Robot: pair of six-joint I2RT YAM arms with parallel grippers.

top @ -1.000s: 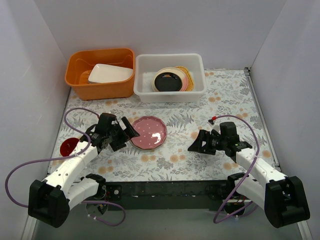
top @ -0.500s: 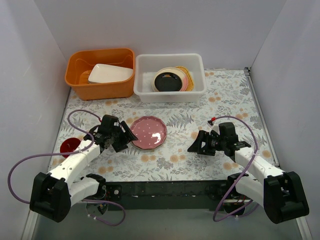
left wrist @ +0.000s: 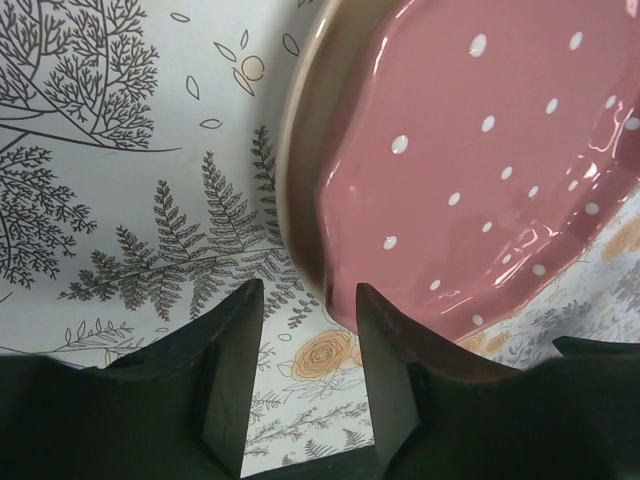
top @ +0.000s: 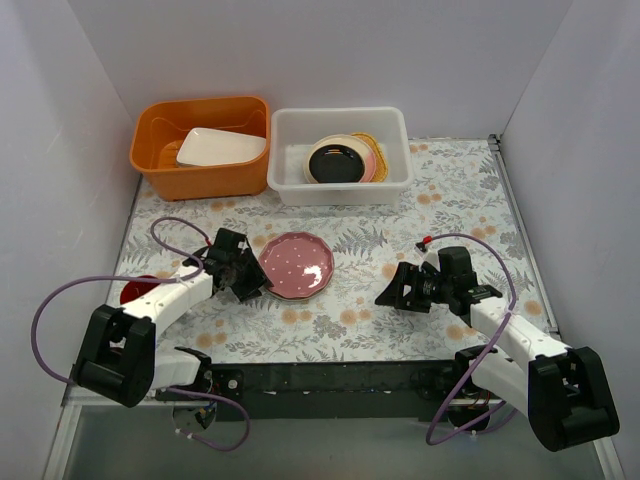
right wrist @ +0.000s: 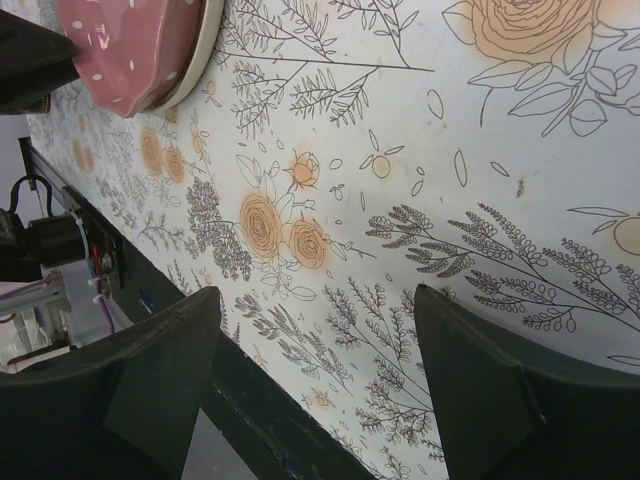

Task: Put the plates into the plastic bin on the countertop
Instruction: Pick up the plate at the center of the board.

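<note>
The pink dotted plate (top: 297, 265) (left wrist: 470, 170) (right wrist: 130, 45) lies flat on the fern-printed countertop (top: 450, 200), left of centre. My left gripper (top: 248, 282) (left wrist: 308, 292) sits low at the plate's near-left rim. Its jaws are narrowed but apart, with the rim just at the tips and only countertop showing between the fingers. My right gripper (top: 386, 293) (right wrist: 315, 295) hovers wide open and empty to the right of the plate. The white plastic bin (top: 340, 188) at the back holds a small black plate (top: 336, 162) on top of cream, pink and orange plates.
An orange tub (top: 200, 178) with a white rectangular dish (top: 220, 147) stands left of the bin. A red cup (top: 133, 293) sits by the left wall, behind my left arm. White walls close in three sides, and the table's dark front edge (right wrist: 250, 400) runs under my right arm.
My left gripper has moved down to the plate's rim, and its jaws have narrowed a good deal. The plate and the right arm have hardly moved.
</note>
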